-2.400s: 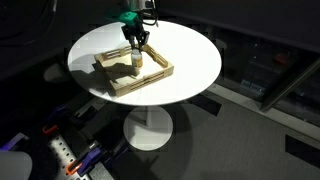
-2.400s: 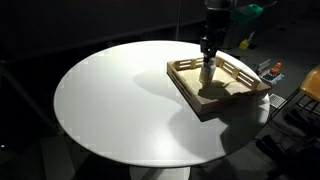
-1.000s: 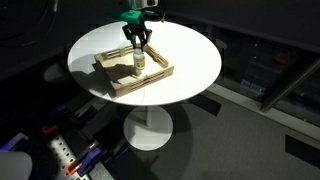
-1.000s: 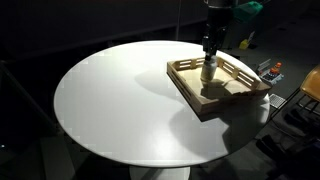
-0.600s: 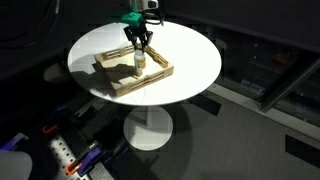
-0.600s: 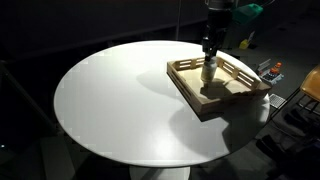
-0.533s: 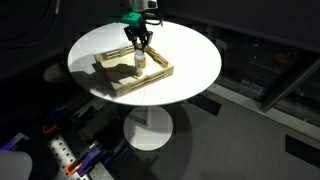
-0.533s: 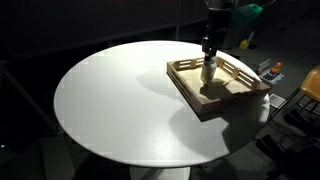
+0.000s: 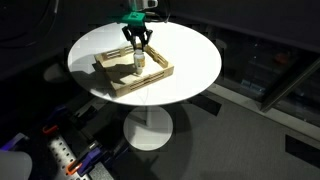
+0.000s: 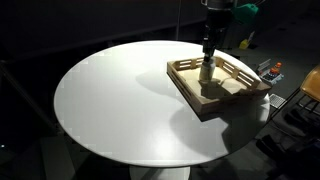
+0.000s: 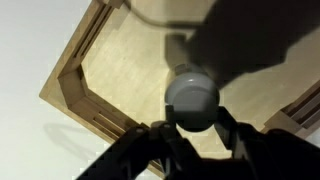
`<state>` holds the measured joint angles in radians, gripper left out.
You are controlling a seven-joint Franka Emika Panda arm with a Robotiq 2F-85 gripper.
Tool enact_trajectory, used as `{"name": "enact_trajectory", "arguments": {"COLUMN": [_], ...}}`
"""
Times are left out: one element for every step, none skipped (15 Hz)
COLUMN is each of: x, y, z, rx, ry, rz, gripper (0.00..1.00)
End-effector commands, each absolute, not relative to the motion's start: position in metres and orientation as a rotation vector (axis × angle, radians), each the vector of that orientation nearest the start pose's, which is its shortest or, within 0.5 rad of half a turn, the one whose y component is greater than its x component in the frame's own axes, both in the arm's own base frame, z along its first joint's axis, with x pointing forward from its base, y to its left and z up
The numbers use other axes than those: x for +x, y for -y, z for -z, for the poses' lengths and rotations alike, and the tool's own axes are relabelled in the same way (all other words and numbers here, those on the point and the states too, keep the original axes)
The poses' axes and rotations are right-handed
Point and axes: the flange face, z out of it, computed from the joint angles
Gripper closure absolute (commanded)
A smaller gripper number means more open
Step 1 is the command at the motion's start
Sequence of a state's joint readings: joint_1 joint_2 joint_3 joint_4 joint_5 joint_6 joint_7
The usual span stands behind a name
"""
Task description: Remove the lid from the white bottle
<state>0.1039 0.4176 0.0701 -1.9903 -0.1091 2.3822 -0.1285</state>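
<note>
The white bottle stands upright in the light wooden tray on the round white table; it also shows in an exterior view. My gripper hangs straight above it in both exterior views. In the wrist view my gripper has its two fingers closed against the sides of the round grey lid, which covers the bottle body beneath. I cannot tell from the exterior views whether there is a gap between lid and bottle.
The tray's walls surround the bottle, and its front rim shows in an exterior view. The white table top spreads wide beside the tray. Dark floor and clutter lie around the table's pedestal.
My gripper has stayed at about the same height since the earliest frames. The bottle and tray have stayed in place.
</note>
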Motion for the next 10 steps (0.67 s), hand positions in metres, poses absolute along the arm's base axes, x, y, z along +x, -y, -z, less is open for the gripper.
{"name": "enact_trajectory", "arguments": {"x": [0.6,0.6,0.6,0.599,0.599,0.599,0.599,0.599,0.599,0.599], "y": [-0.101,-0.101,-0.101,-0.1,-0.099,-0.099,-0.098,-0.098,-0.097,-0.097], "z": [-0.254,-0.256,-0.259,-0.262,-0.264,-0.267,-0.269,-0.271,-0.272,-0.274], "rx": [-3.033,-3.009,-2.995,-2.983,-2.969,-2.959,-2.948,-2.94,-2.932,-2.927], "ry": [0.896,0.979,1.037,1.085,1.124,1.152,1.177,1.197,1.213,1.225], "rz": [-0.054,-0.055,-0.058,-0.055,-0.053,-0.049,-0.043,-0.038,-0.034,-0.032], "gripper": [0.75,0.78,0.77,0.73,0.66,0.61,0.61,0.6,0.61,0.6]}}
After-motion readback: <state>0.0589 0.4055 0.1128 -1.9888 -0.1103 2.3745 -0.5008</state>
